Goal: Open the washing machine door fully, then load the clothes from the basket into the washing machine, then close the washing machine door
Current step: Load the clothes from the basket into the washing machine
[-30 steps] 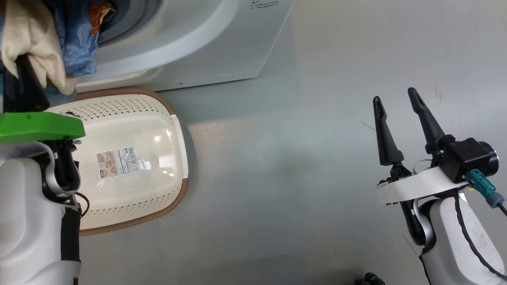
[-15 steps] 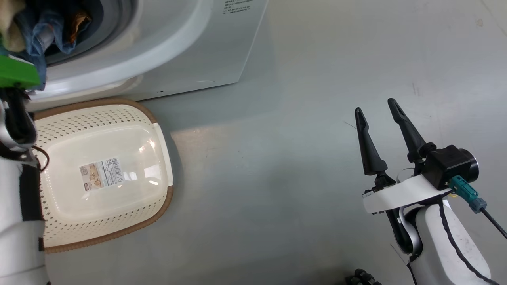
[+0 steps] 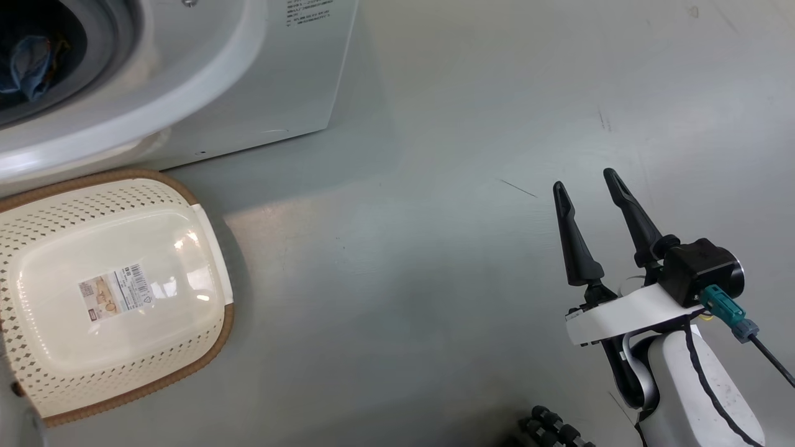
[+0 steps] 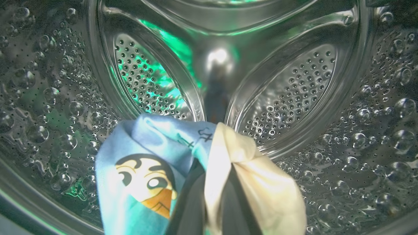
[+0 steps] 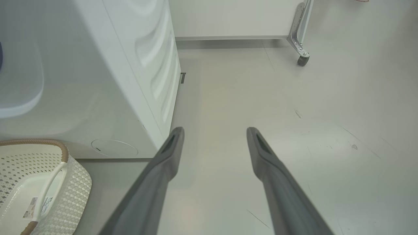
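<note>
The white washing machine (image 3: 248,74) stands at the top left of the head view, and a scrap of blue cloth shows in its dark opening. In the left wrist view my left gripper (image 4: 216,182) is deep in the dimpled steel drum (image 4: 294,81), shut on the clothes (image 4: 143,169), a light blue cartoon-print piece with a cream fold draped over the fingers. The cream basket (image 3: 208,347) sits on the floor before the machine, holding nothing but its label sticker. My right gripper (image 3: 584,181) hangs open over bare floor, far right of the basket. The washing machine door is out of view.
Grey floor (image 3: 404,248) spreads between the basket and my right arm. In the right wrist view the machine's side panel (image 5: 153,71) runs along the left, and a white unit on a caster wheel (image 5: 302,60) stands at the back.
The head view has swung right. My left arm has carried the clothes from the machine's mouth into the drum and left the head view. The right gripper stays open.
</note>
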`<state>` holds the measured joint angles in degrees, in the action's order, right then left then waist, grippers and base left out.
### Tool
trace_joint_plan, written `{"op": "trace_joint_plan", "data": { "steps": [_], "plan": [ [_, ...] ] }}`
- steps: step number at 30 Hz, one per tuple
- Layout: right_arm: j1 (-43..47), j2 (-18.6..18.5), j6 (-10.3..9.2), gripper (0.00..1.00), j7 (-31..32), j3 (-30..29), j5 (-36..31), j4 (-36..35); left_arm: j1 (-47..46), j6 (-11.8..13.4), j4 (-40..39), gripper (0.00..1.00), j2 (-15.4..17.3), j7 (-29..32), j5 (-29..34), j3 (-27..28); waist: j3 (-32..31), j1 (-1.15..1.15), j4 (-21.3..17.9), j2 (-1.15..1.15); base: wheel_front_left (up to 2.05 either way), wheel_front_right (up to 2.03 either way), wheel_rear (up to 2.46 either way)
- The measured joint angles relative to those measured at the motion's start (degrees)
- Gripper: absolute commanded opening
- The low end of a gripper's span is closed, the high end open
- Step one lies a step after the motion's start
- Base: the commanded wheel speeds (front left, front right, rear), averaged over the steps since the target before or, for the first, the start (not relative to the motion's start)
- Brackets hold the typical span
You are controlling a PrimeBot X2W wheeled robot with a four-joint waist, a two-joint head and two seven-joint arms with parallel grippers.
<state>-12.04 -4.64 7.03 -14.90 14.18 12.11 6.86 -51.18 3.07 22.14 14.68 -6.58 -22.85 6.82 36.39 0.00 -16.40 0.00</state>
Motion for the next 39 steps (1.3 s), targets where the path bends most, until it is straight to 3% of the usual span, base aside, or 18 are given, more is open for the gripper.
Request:
{"op": "trace_joint_plan", "data": {
  "steps": [11,25,39],
  "plan": [
    [1.0,0.2,0.01,1.00,0.0,0.7,0.0,0.0,-8.4,0.1,6.4,0.00,4.4,-0.1,2.3,-0.3,1.8,0.00,-2.3,0.00,0.00,0.00,0.00],
    [2.1,0.1,0.01,1.00,0.0,0.7,0.5,-0.1,-15.3,-0.2,12.6,0.00,7.1,-2.6,3.8,-0.7,4.9,0.00,-3.8,0.00,0.00,0.00,0.00],
    [2.1,0.2,0.01,1.00,0.0,1.3,0.5,-0.4,-21.4,-2.8,15.0,0.00,9.8,-6.7,4.2,-1.1,6.5,0.00,-4.3,0.00,0.00,0.00,0.00]
  ]
}}
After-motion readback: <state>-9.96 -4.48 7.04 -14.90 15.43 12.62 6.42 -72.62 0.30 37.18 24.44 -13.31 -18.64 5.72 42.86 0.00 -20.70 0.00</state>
